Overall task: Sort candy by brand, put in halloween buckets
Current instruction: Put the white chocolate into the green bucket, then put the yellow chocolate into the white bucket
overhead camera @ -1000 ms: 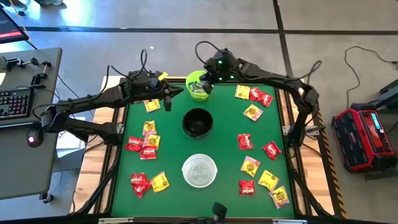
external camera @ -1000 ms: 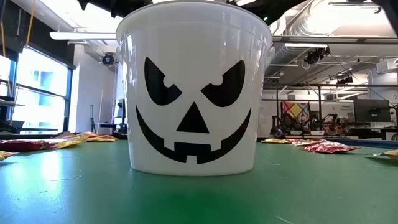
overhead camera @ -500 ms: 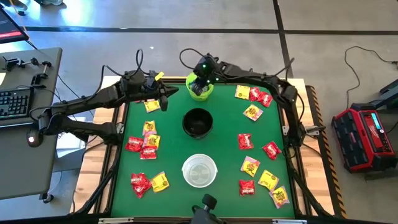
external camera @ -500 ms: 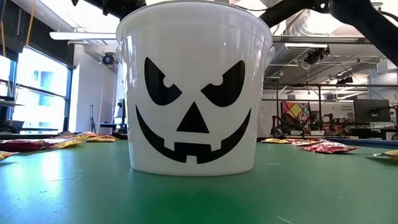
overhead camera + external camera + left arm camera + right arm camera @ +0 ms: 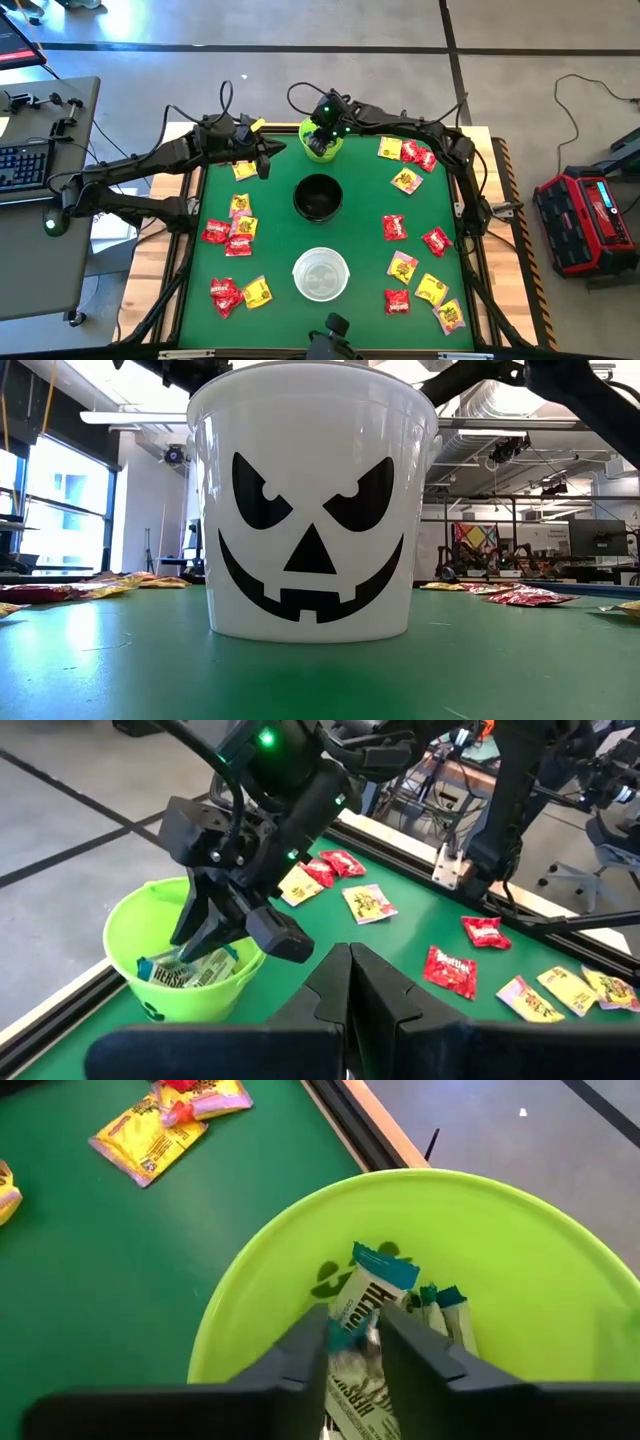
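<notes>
The right pincer (image 5: 321, 135) is reaching down into the lime green bucket (image 5: 335, 149) at the far edge of the green tabletop (image 5: 355, 215), and its two dark fingers (image 5: 300, 1355) are opening just above the pale blue-white candy packets that are lying in the bottom of this bucket. From the left wrist view the same right pincer (image 5: 205, 935) is showing inside the green rim (image 5: 125, 915), with its tips open above the packets. The left pincer (image 5: 265, 160) is hovering just beside the green bucket, over the tabletop near a yellow packet (image 5: 243, 170); its fingers (image 5: 350, 990) are pressing together with nothing between them. The black bucket (image 5: 318, 197) is standing in the middle of the tabletop, and the white bucket (image 5: 321, 274) is standing nearer the front edge, in line with the green one. In the low view the white bucket (image 5: 312, 500) is showing a black jack-o'-lantern face (image 5: 312, 535). Red and yellow packets are lying in a group on the left side (image 5: 232, 232) and another group (image 5: 408, 155) on the right side, with more red ones (image 5: 396, 227) scattered near the right front corner, all apart from the buckets.
</notes>
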Available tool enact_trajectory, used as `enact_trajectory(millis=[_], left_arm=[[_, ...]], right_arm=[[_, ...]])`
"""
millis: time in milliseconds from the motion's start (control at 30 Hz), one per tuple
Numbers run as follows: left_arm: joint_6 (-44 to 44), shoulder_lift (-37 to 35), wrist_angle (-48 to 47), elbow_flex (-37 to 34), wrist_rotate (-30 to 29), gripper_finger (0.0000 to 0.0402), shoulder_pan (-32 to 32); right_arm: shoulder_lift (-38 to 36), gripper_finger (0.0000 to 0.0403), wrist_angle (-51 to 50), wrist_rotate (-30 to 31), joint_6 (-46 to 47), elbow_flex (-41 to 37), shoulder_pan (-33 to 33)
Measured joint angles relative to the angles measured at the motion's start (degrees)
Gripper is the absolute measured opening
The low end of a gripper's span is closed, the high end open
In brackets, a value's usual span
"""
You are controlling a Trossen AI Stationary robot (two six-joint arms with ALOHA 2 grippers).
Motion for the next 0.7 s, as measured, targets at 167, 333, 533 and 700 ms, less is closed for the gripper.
enact_trajectory(millis=[167, 333, 533, 700], left_arm=[[-0.4, 0.0, -1.0, 0.0, 0.1, 0.0000, 0.0], [-2.6, 0.0, -3.7, 0.0, 0.3, 0.0000, 0.1], [0.2, 0.0, -5.7, 0.0, 1.0, 0.0000, -0.2], [3.2, -0.2, -6.9, 0.0, 3.0, 0.0000, -0.6]], right_arm=[[-1.0, 0.0158, -0.2, -1.3, 1.8, 0.0, 0.0], [-4.2, 0.0174, -0.7, -2.1, 1.5, 0.0, 0.8], [-8.3, 0.0098, -0.4, 0.2, 1.2, 0.0, 2.3], [-9.7, 0.0010, -0.3, 0.7, -0.7, 0.0, 4.5]])
